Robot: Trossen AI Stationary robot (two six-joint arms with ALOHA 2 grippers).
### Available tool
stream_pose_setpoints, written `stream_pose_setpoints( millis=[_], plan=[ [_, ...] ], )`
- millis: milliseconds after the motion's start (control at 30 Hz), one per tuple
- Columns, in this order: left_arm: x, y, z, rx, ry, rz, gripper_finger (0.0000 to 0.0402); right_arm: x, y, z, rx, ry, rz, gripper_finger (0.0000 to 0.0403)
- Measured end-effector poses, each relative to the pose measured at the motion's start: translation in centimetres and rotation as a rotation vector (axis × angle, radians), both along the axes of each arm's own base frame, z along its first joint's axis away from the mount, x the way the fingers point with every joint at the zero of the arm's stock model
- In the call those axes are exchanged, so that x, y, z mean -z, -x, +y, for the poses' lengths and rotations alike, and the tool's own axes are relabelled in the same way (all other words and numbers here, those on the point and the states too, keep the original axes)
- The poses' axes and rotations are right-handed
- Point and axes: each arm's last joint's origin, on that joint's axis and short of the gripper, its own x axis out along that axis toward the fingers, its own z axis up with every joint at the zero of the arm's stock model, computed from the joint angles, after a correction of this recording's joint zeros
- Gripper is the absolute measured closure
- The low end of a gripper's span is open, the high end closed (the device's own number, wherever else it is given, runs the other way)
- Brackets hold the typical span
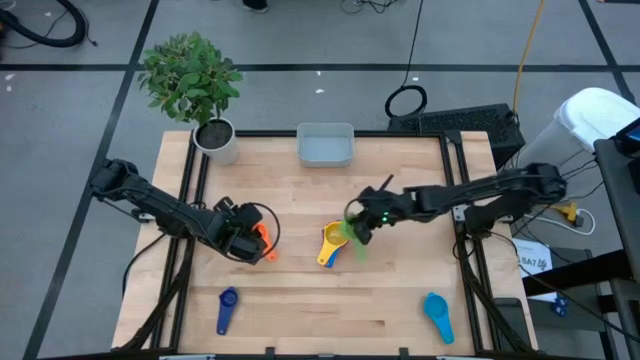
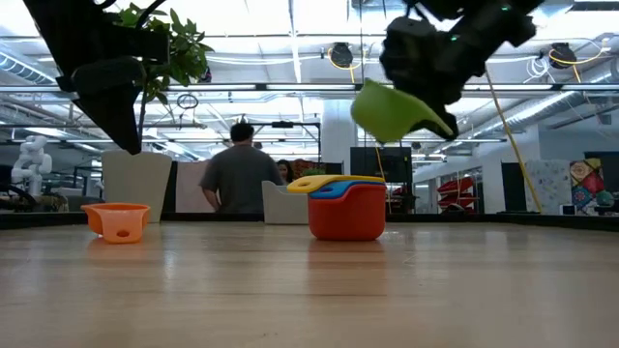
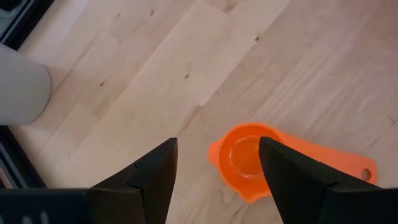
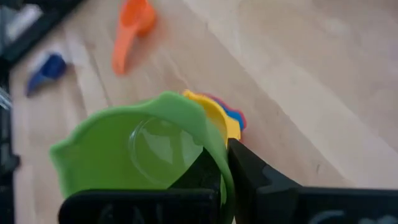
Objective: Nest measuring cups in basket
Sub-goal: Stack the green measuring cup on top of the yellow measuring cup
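My right gripper [image 1: 360, 228] is shut on a green measuring cup [image 4: 140, 152], which hangs above and just right of a stack [image 2: 346, 208] of a red cup with a blue and a yellow cup nested in it, standing on the table. My left gripper [image 3: 217, 146] hovers open over an orange cup [image 3: 249, 158] that sits upright on the table, a finger on either side of it. A dark blue cup [image 1: 227, 308] and a bright blue cup [image 1: 438, 315] lie near the front edge. The pale basket [image 1: 325, 145] stands at the far edge. My right gripper holds the green cup by its wall [image 4: 214, 146], one finger [image 4: 199, 177] inside the bowl and one [image 4: 261, 180] outside. The fingers slant down from the table's right side. The cup [image 2: 392, 111] is lifted clear of the table and tilted.
A white plant pot [image 1: 218, 140] with a leafy plant stands at the far left corner. Black rails [image 1: 455, 190] frame the table's sides. Bare wood lies between the stack and the basket. A person stands in the room beyond the table.
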Motion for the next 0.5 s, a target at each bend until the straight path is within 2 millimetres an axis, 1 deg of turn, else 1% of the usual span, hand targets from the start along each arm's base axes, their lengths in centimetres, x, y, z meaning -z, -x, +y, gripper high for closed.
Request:
stream_pose_setpoints(
  millis=[133, 267, 333, 500],
  plan=[
    [0.0, -0.1, 0.0, 0.010, 0.002, -0.007, 0.0172, 0.9, -1.4, 0.1, -0.016, -0.008, 0.094, 0.0403],
    [0.0, -0.1, 0.0, 0.010, -0.002, -0.010, 0.0172, 1.2, -2.6, 0.2, -0.038, -0.032, 0.112, 0.0403],
    [0.0, -0.2, -0.1, 0.010, -0.007, -0.018, 0.0172, 1.0, -3.0, 0.3, -0.044, -0.031, 0.104, 0.0402],
    [-0.1, -0.7, -0.2, 0.031, -0.011, -0.074, 0.0172, 0.3, -3.4, -0.2, -0.041, -0.019, 0.084, 0.0402]
  ],
)
